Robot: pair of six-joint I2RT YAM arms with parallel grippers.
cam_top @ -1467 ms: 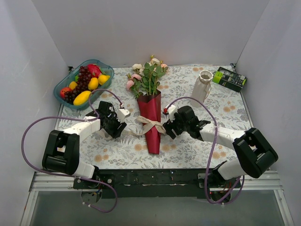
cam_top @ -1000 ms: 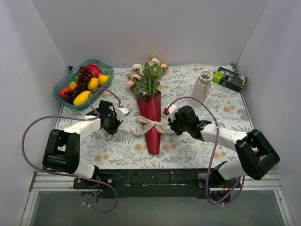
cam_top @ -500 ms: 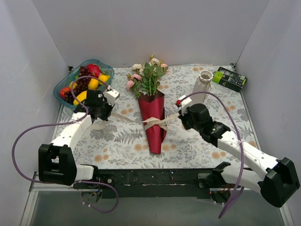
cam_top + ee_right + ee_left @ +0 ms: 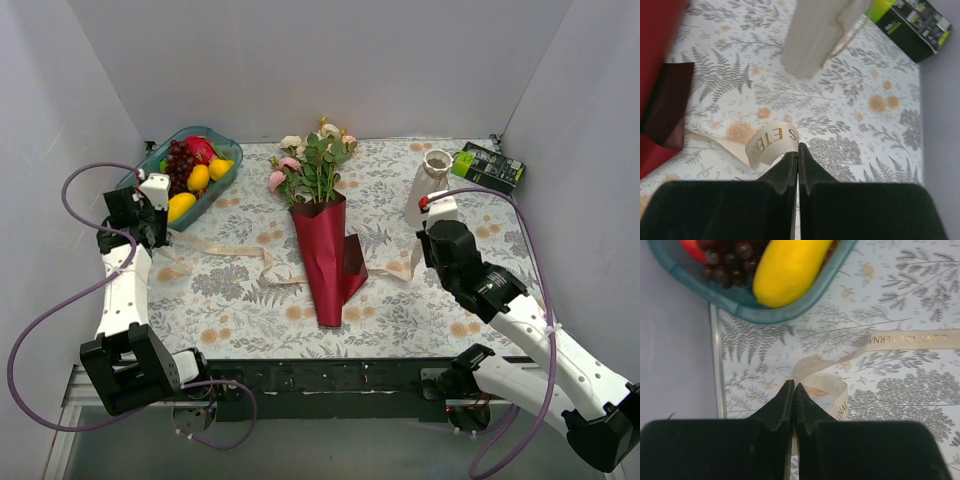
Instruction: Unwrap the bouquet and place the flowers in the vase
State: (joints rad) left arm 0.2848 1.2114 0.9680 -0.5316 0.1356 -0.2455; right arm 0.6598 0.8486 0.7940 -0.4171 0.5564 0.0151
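The bouquet lies mid-table, its maroon paper cone loosened with a flap spread to the right. The flowers, pink and cream with green leaves, stick out of the far end. The beige ribbon is untied and trails left across the cloth. My left gripper is shut on the ribbon's left end beside the fruit bowl. My right gripper is shut on the ribbon's right end. The off-white vase stands upright just beyond the right gripper.
A blue fruit bowl sits at the far left, close to my left gripper. A black-and-green box lies at the far right corner. White walls close in on three sides; a floral cloth covers the table.
Both grippers pulled outward, left toward the fruit bowl, right toward the vase, each holding a ribbon end. The bow came undone and the paper's flap fell open to the right.
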